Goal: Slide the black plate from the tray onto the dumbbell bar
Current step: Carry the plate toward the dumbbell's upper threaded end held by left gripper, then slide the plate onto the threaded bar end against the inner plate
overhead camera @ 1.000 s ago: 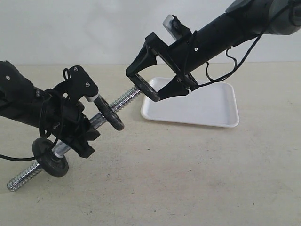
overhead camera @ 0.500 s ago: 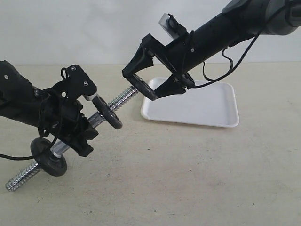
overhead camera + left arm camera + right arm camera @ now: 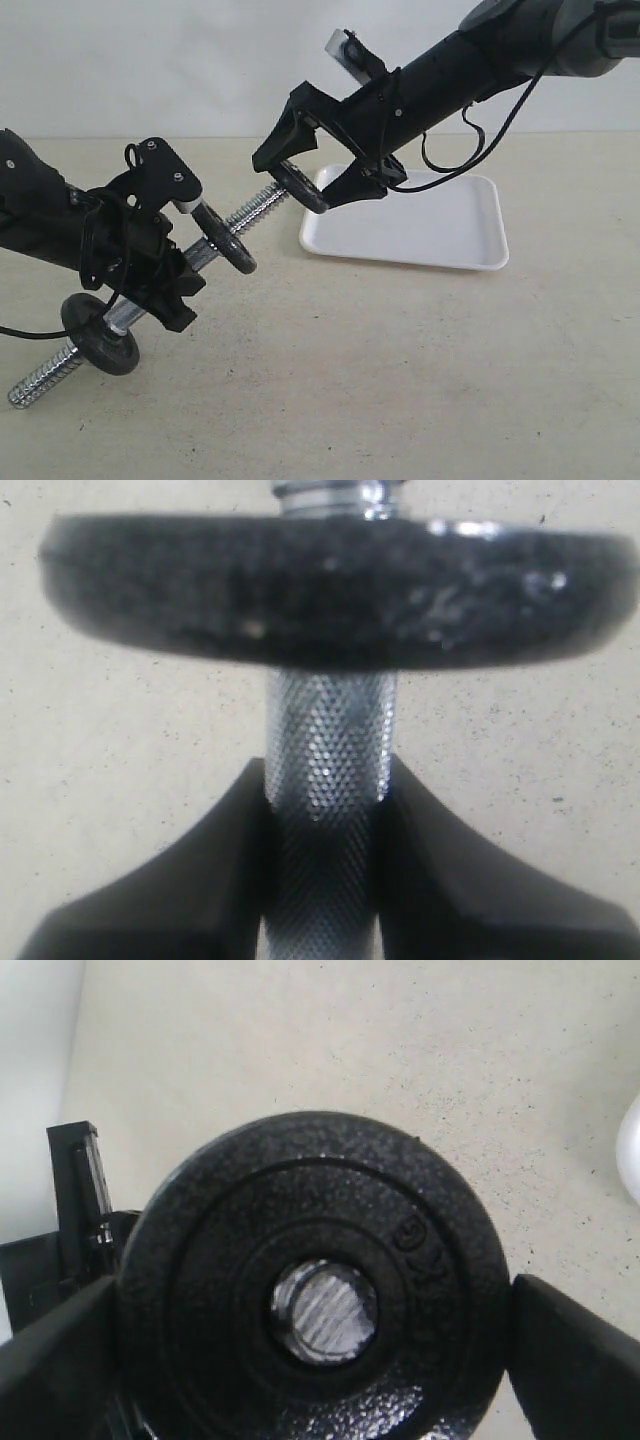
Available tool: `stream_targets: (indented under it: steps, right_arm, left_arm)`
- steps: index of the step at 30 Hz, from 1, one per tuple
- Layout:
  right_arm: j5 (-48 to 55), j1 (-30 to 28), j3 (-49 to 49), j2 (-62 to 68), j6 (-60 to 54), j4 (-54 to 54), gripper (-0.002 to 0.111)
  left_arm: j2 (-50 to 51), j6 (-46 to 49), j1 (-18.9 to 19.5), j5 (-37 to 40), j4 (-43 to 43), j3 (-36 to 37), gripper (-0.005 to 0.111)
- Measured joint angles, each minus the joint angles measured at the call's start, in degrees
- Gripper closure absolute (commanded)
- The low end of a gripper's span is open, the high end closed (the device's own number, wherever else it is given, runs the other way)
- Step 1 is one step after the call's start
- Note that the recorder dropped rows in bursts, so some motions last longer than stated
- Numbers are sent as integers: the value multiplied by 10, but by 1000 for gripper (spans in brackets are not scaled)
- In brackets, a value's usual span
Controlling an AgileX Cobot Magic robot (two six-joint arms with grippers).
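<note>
My right gripper (image 3: 303, 170) is shut on the black plate (image 3: 297, 187), holding it by its rim in the air left of the white tray (image 3: 440, 232). In the right wrist view the black plate (image 3: 310, 1280) fills the frame and the bar's chrome end (image 3: 325, 1312) shows through its central hole. The dumbbell bar (image 3: 255, 213) slants up to the right, its threaded tip at the plate's hole. My left gripper (image 3: 160, 255) is shut on the bar's knurled middle (image 3: 328, 750), between two matching black discs (image 3: 223, 238) (image 3: 100, 335).
The tray lies on the beige table (image 3: 400, 360) with nothing on it. The bar's lower threaded end (image 3: 40, 378) hangs close to the table at the front left. Cables loop under the right arm (image 3: 470, 60) above the tray.
The right gripper has carried the black plate left onto the bar's tip. The left arm and bar have barely moved.
</note>
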Motion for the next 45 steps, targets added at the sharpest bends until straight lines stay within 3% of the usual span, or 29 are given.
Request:
stream_targets:
  steps: [41,45]
  right_arm:
    - [-14,4,5,-33,-5,-11,108]
    - [-16,4,5,-33,-13,-9,92]
  left_arm:
    - [-8,3,0,-2,-10,-11,102]
    - [-8,3,0,-1,-10,-13,102]
